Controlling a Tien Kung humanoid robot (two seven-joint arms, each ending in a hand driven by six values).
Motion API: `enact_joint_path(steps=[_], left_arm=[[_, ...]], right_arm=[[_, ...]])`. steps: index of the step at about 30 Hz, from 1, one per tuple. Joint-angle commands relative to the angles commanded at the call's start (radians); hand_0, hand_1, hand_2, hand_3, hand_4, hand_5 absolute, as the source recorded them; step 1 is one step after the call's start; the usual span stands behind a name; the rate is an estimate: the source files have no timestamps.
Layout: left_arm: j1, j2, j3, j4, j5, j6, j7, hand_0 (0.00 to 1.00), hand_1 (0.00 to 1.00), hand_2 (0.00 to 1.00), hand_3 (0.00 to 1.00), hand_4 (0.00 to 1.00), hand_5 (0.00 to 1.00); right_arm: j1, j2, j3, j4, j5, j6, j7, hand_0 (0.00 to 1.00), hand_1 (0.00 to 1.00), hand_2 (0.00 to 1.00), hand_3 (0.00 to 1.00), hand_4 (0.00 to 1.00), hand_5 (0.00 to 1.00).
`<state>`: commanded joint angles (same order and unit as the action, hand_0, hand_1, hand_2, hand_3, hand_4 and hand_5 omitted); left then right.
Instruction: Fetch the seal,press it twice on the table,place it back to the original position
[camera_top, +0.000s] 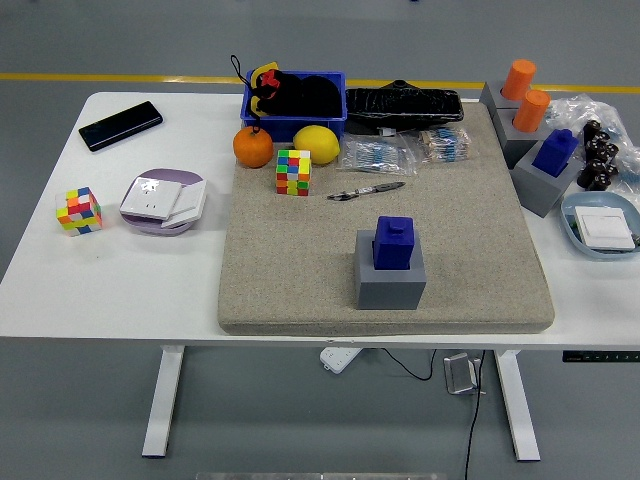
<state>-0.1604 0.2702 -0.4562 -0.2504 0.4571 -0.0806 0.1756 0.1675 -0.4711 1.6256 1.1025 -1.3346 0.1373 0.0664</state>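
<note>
A blue seal stands upright in a grey block holder on the beige felt mat, near the mat's front middle. A second blue seal sits in another grey holder at the mat's right edge. Two orange seals stand in grey holders at the back right. Neither robot hand appears in the head view.
On the mat's far side lie a pen, a colour cube, an orange, a lemon, a blue bin and packets. Left of the mat are a phone, a small cube and a plate. A blue dish sits far right.
</note>
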Motion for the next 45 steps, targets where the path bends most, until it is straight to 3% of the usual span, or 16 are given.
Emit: enact_joint_path(steps=[45], left_arm=[[0.001, -0.005, 0.003, 0.002, -0.003, -0.002, 0.001, 0.747, 0.696, 0.684, 0.752, 0.676, 0.305]], right_arm=[[-0.011, -0.004, 0.007, 0.002, 0.000, -0.006, 0.004, 0.878, 0.855, 0.839, 0.810, 0.998, 0.495]])
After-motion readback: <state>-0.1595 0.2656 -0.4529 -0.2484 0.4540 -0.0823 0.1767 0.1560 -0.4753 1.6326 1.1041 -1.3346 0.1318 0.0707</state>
